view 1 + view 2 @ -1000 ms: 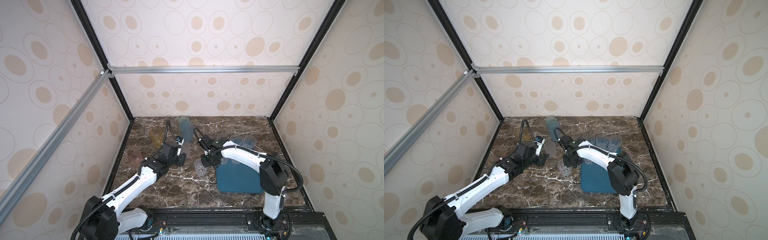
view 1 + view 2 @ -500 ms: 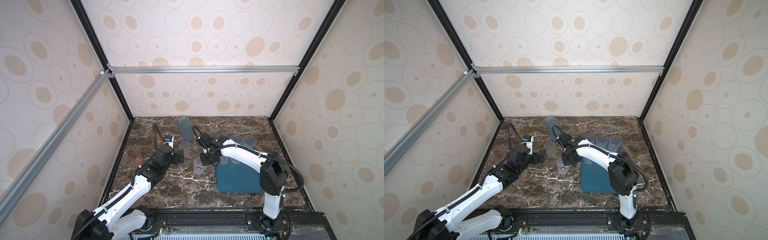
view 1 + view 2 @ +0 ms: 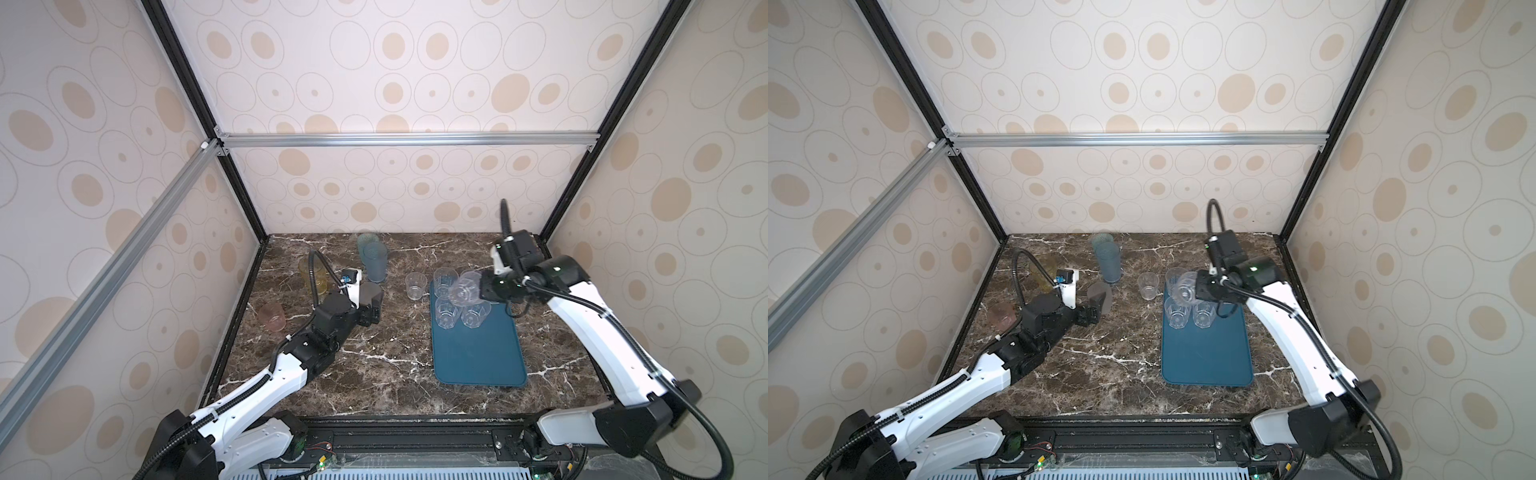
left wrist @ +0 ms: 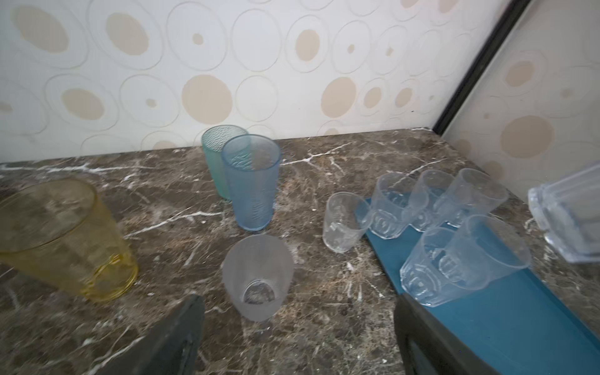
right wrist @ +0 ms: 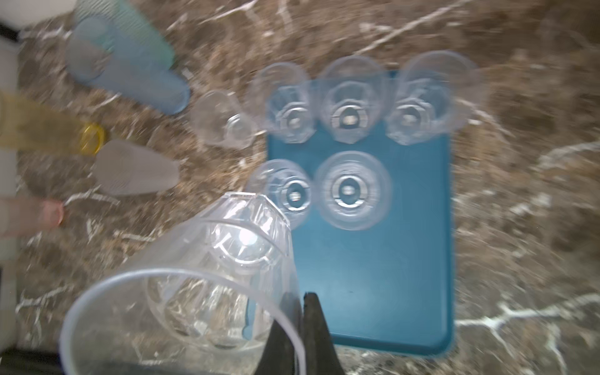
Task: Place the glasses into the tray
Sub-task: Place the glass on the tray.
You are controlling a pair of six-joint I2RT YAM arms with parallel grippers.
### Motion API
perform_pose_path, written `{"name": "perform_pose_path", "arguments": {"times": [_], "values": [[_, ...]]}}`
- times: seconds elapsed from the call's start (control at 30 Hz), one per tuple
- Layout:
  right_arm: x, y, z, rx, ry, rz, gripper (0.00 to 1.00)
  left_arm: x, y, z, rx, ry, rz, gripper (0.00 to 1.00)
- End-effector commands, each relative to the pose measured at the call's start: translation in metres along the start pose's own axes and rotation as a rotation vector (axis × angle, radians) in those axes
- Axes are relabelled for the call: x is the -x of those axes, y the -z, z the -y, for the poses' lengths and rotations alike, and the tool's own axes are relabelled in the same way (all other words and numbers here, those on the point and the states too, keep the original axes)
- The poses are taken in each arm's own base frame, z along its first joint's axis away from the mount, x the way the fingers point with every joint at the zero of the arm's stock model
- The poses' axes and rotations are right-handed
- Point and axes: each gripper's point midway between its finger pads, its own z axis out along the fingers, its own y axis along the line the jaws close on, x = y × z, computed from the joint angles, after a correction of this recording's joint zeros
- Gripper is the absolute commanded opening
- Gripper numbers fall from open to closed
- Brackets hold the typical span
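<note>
Marble tabletop, circle-patterned walls, left pincer spread wide, empty, right pincer clamped on clear glass

Lab test booth, aluminium frame, wallpapered panels

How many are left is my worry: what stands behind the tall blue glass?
A teal-green textured glass, upright. The tall blue glass covers part of its side and base; whether they touch cannot be told.
</note>
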Motion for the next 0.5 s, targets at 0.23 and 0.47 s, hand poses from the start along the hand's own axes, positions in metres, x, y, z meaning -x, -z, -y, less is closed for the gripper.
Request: {"name": "perform_pose_path", "arguments": {"times": [0.23,0.47], "values": [[-0.036,-0.035,0.116,-0.316,-0.198,-0.077,0.02,-0.011,-0.025,0.056,-0.110,-0.052,-0.008,0.90],[-0.043,-0.086,0.116,-0.294,-0.233,-0.116,0.01,-0.038,-0.038,0.065,-0.111,-0.050,-0.102,0.90]]}}
